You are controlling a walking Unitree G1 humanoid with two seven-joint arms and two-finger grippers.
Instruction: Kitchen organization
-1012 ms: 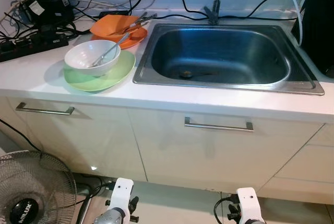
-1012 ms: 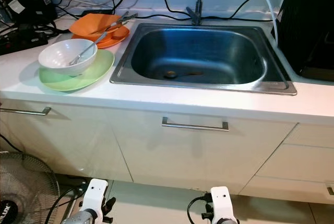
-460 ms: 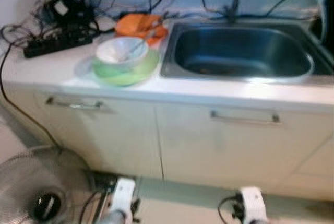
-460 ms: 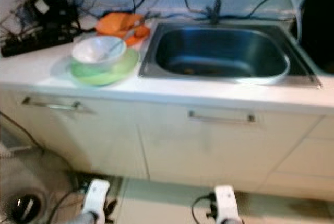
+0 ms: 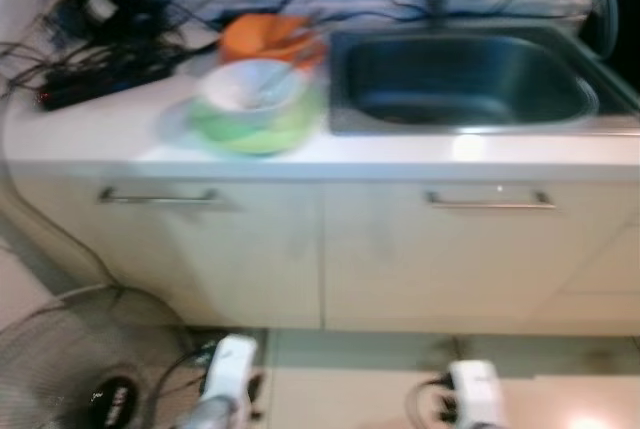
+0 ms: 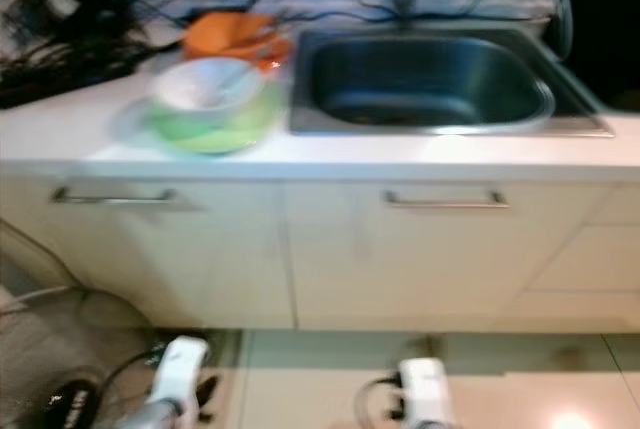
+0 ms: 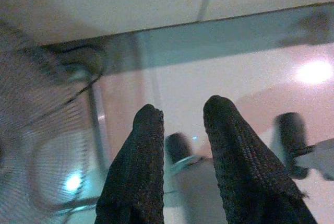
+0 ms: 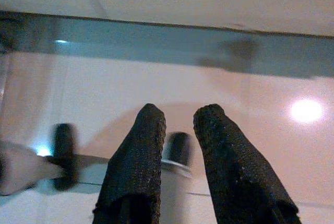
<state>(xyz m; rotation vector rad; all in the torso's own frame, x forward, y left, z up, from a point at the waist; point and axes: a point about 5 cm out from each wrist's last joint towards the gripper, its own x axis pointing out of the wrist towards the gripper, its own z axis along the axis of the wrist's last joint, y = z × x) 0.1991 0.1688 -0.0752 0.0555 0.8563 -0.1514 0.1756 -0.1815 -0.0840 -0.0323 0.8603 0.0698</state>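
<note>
White bowl (image 5: 250, 86) on a green plate (image 5: 262, 125) sits at the worktop's (image 5: 90, 134) 11 o'clock beside the sink (image 5: 462, 84), both pincers (image 7: 180, 125) (image 8: 177, 125) slightly spread, empty, hanging low; blurred footing near the fan (image 5: 60, 374) and cords (image 5: 85, 24) risks snagging.

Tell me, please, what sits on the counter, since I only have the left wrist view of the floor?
Observer: A white bowl sits on a green plate, left of the steel sink.
Operator: Anything behind them?
Observer: Orange dishes lie nearer the wall.
Operator: And further left?
Observer: A black power strip with tangled cables rests on the white countertop.
Operator: Where is the right gripper?
Observer: The right gripper hangs over the floor, fingers slightly apart.
</note>
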